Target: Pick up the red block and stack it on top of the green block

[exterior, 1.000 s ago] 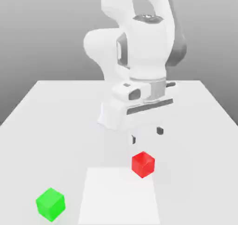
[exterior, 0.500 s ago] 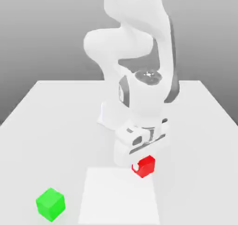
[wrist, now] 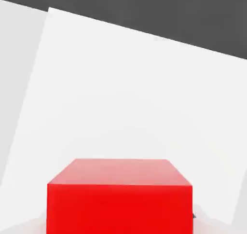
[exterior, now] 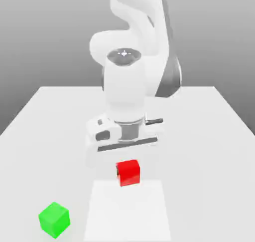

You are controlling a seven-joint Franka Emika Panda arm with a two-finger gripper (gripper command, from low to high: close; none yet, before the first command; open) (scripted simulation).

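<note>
Pincer (exterior: 128,172) clamped on red block (exterior: 129,173), held above desk (exterior: 199,161). Green block (exterior: 54,220) sits apart, near desk's front edge, toward exterior view's left.

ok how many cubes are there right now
2: the red block, held in the gripper over the table, and the green block, on the table toward the exterior view's left. The arm could hide others.
</note>
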